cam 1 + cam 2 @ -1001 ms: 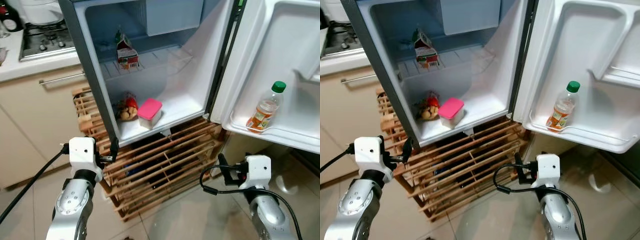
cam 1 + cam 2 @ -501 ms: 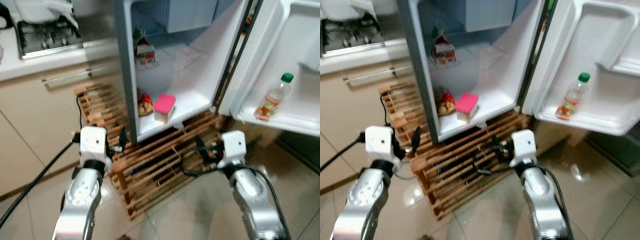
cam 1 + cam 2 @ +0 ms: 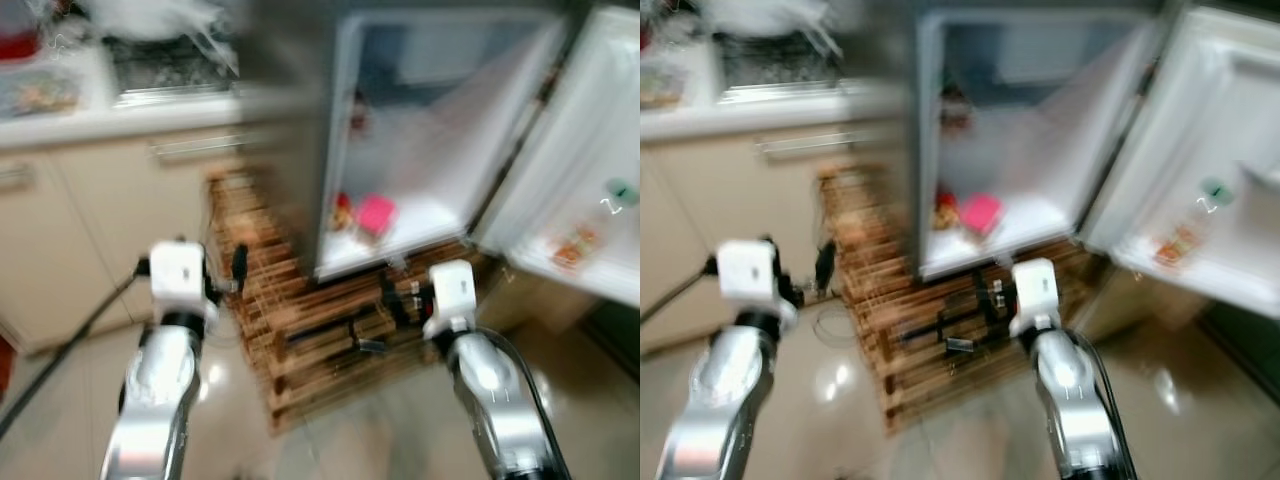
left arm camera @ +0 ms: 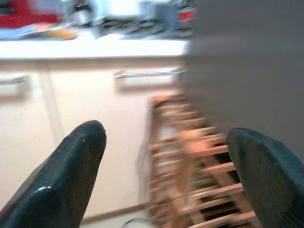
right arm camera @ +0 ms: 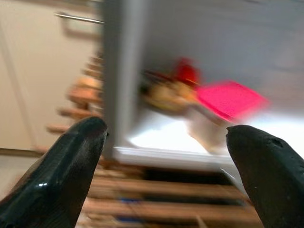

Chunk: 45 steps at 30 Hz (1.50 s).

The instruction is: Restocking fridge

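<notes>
On the fridge (image 3: 330,130) floor, a pink-lidded box (image 3: 376,214) is seen, likely light, rigid and slick; its sides should be gripped. Both the left end effector (image 4: 161,175) and right end effector (image 5: 164,175) are held open, empty.

**Left wrist: blurred look at cabinets and crate**

Your left gripper (image 4: 166,161) has its two black fingers (image 4: 66,175) spread wide — nothing between them. Past them you see cream cabinet fronts (image 4: 90,133) with a metal handle (image 4: 147,73), a white countertop (image 4: 95,47), and a wooden slatted crate (image 4: 190,161) beside a grey panel (image 4: 247,66) — all blurred.
</notes>
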Tool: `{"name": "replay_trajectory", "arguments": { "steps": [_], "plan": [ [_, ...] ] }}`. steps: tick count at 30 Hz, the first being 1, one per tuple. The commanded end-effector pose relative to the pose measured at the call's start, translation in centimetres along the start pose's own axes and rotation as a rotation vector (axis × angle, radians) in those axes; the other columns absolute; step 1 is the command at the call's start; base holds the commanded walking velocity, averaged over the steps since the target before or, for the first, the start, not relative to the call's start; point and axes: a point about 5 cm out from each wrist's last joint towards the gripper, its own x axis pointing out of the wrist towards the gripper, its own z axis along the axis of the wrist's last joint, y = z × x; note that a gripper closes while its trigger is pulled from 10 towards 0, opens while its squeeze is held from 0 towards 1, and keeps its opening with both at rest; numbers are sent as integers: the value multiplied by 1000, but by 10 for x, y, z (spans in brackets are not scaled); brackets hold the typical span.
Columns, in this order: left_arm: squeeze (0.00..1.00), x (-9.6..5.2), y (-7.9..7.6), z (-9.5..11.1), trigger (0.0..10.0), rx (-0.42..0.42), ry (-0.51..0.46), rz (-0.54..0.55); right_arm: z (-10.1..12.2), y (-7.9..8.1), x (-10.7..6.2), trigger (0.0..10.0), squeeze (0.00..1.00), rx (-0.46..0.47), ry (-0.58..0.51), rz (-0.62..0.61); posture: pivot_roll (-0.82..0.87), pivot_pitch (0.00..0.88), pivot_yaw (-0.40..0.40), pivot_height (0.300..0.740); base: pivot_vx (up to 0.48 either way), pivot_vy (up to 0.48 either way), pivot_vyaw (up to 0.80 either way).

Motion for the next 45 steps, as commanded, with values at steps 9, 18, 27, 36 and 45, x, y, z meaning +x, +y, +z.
{"name": "replay_trajectory", "arguments": {
  "steps": [9,18,27,36,45],
  "plan": [
    [0,9,-13,7,10000,54,-16,-83,-1,2,3,10000,0,-2,10,-9,-52,0,-29,740,412,0,246],
    [0,9,-15,14,10000,33,-53,-94,-6,3,-1,10000,0,-1,22,-5,-60,0,-29,740,0,-225,0],
    [0,10,-15,15,10000,25,-55,-94,-7,1,1,10000,0,-9,30,3,-57,0,-32,740,268,-395,0],
    [0,7,-12,15,10000,3,-60,-83,-14,6,-3,10000,0,-7,57,31,-55,0,-29,740,188,-257,0],
    [0,3,-3,10,10000,43,-34,-75,6,6,-27,10000,0,23,-85,35,-58,0,-32,740,0,0,0]
  ]
}}
